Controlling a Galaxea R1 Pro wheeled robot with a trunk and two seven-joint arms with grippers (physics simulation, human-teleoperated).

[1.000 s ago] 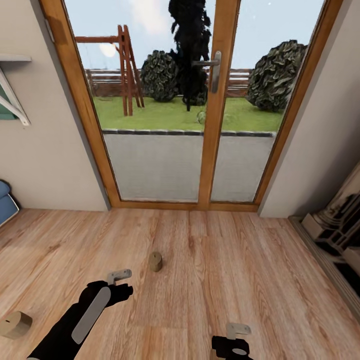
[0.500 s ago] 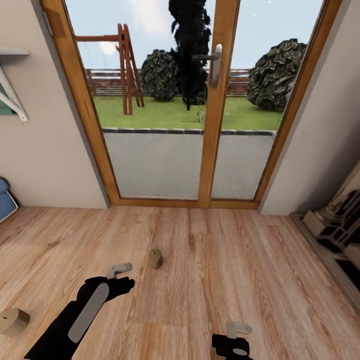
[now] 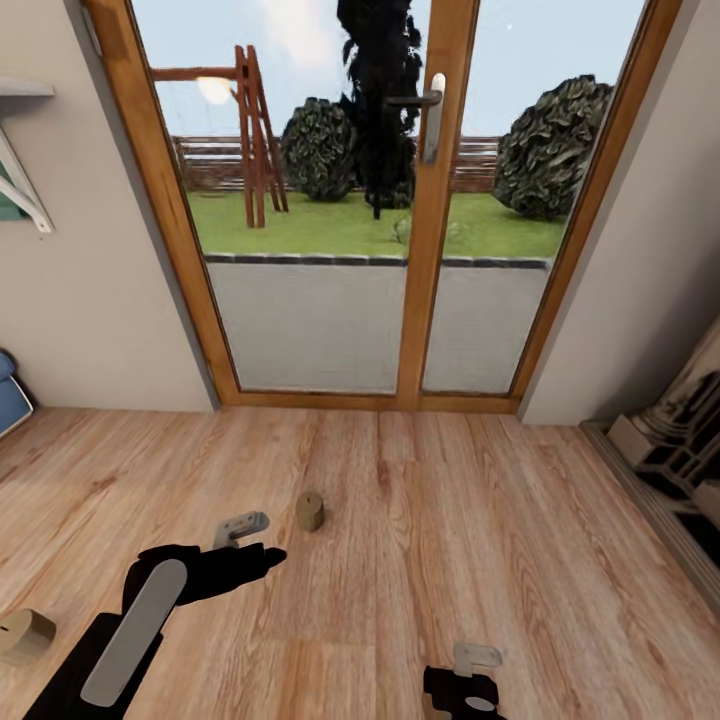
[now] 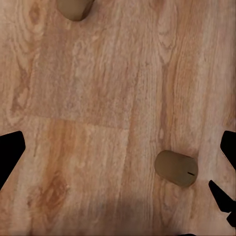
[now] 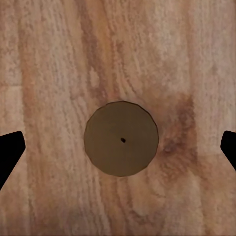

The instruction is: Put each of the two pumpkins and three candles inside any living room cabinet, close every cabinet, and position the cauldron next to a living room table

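Three candles sit on the wood floor (image 3: 450, 560): one (image 5: 121, 138) centred beneath the wide-open right hand (image 5: 118, 147) for a top-down grasp, two (image 4: 176, 168) (image 4: 73, 7) below the open left hand (image 4: 118, 162).

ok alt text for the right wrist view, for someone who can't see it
Looking straight down at a tan candle standing upright on a wooden floor, its round top with a small wick dot centred between the right gripper's black fingertips, which are spread wide apart.
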